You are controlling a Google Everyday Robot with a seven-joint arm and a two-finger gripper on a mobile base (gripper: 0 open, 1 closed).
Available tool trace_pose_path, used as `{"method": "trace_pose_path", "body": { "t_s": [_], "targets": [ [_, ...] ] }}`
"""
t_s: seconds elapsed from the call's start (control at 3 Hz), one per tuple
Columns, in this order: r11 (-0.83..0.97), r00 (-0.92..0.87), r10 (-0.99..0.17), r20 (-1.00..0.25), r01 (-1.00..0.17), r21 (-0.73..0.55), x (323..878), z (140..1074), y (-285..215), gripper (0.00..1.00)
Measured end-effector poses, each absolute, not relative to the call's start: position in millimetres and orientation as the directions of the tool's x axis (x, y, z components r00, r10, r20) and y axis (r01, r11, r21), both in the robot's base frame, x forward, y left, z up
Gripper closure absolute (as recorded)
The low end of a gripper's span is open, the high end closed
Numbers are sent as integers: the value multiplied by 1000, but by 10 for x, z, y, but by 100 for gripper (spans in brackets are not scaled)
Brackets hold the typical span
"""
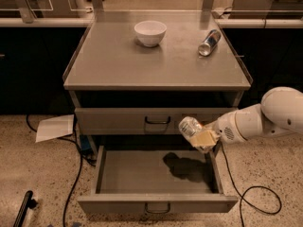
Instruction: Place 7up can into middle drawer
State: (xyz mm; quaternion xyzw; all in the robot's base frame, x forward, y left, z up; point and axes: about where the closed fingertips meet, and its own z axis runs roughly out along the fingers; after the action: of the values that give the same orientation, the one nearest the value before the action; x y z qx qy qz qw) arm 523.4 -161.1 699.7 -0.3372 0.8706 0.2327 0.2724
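The 7up can (189, 126), pale silver-white, is tilted in my gripper (202, 139), which is shut on it. The white arm (265, 119) reaches in from the right. The can hangs in front of the closed upper drawer (118, 121) and above the right rear part of the open middle drawer (156, 171). That drawer is pulled out, its inside is bare, and the can's shadow falls on its floor. Its short front panel with a dark loop handle (156, 207) is at the bottom.
On the cabinet top (156, 60) stand a white bowl (150, 32) and a slim silver-and-blue can (209, 42) lying on its side. A sheet of paper (54, 127) and cables (75, 183) lie on the speckled floor to the left; a cable loop (258, 202) lies right.
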Motion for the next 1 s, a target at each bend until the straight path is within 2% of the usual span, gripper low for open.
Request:
{"method": "trace_pose_path", "body": {
  "t_s": [0.33,1.0],
  "targets": [
    [657,-620,-435,-653,-714,240,5225,6714,-1597,100],
    [689,-684,-323,-654,-643,333,5274,5724,-1727,100]
  ]
}}
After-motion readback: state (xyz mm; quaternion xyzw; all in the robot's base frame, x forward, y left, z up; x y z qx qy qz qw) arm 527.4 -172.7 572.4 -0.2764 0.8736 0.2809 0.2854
